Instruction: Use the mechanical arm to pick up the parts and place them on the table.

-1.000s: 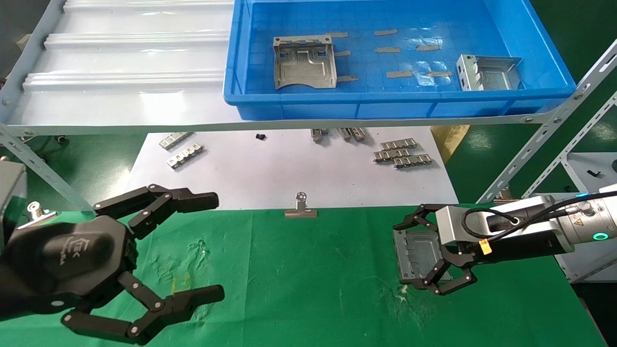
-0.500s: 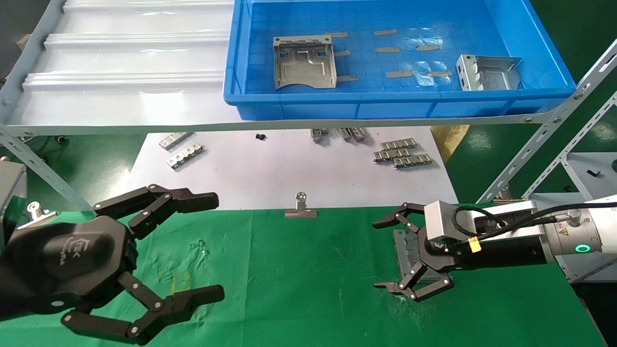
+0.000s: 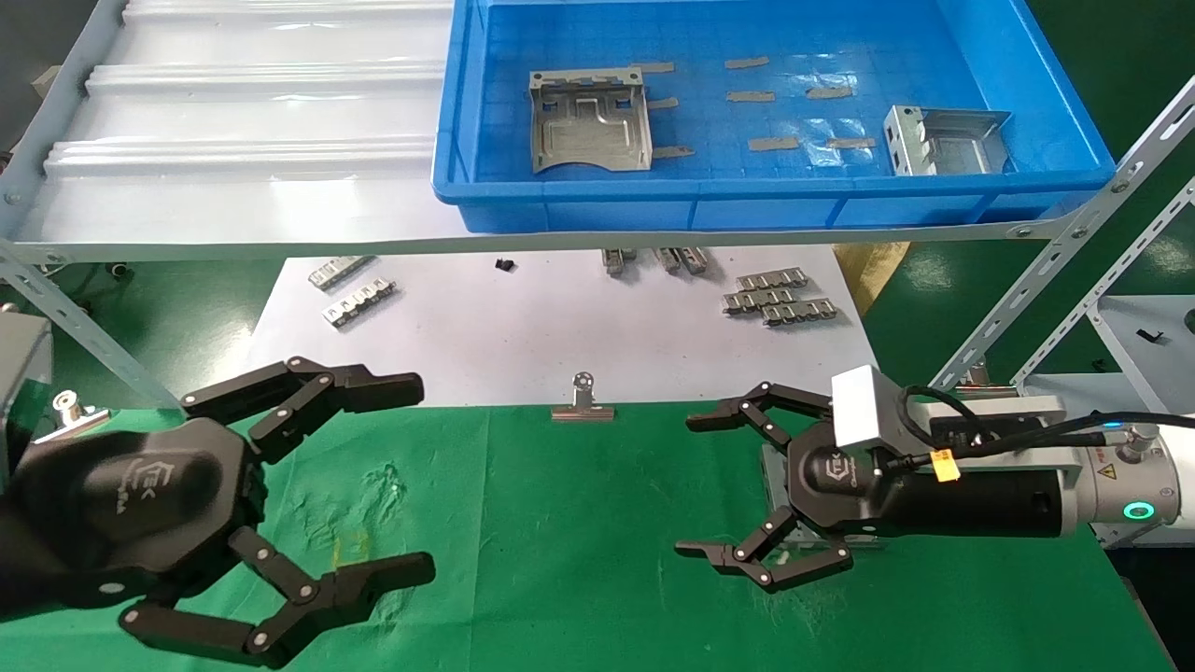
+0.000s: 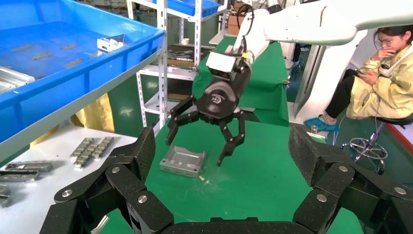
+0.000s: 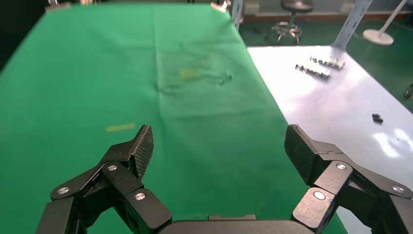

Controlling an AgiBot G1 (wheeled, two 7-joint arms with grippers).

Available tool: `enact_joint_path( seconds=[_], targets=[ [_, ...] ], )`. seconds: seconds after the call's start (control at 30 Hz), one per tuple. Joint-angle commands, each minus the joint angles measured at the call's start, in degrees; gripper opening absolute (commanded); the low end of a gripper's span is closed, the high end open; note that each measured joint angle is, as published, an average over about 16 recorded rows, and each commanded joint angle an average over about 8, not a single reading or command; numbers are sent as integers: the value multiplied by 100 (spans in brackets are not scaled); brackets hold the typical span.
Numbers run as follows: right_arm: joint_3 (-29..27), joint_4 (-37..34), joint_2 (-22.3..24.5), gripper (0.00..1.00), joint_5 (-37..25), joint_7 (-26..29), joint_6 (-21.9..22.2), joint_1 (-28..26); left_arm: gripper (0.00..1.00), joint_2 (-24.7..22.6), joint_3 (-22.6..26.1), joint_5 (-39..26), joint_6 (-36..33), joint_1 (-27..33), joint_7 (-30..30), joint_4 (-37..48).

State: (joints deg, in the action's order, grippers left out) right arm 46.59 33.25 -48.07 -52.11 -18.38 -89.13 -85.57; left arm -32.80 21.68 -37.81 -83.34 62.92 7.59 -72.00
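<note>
My right gripper (image 3: 691,485) is open and empty, raised just above the green table (image 3: 579,560) at its right side. One silver part (image 4: 182,160) lies flat on the cloth under and behind it. In the head view only this part's edge (image 3: 771,471) shows past the gripper body. The left wrist view shows the right gripper (image 4: 195,151) hovering over the part without touching it. The right wrist view shows its jaws (image 5: 219,141) wide apart over bare cloth. Two more parts (image 3: 588,119) (image 3: 943,140) lie in the blue crate (image 3: 747,191). My left gripper (image 3: 418,474) is open and parked at the front left.
The crate stands on a metal rack (image 3: 1074,280) above a white sheet (image 3: 560,327) with toothed strips (image 3: 780,299). A binder clip (image 3: 583,403) sits at the cloth's back edge. A yellow mark (image 3: 352,541) lies near the left gripper. A seated person (image 4: 384,73) is beyond the table.
My right gripper has let go of the part, opened wide, and moved up and to the left. The part now lies on the cloth. The left arm has not moved.
</note>
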Motion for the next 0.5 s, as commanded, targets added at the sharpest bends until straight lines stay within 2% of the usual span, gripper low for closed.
enact_joint_path(
  seconds=[0.03,0.5],
  targets=[
    [-179,236,76,100,60,170,20,140,100,0,0,0,0,0,0,0],
    [-1437,1896,614,100,482,1370,162,1128,100,0,0,0,0,0,0,0]
  ],
)
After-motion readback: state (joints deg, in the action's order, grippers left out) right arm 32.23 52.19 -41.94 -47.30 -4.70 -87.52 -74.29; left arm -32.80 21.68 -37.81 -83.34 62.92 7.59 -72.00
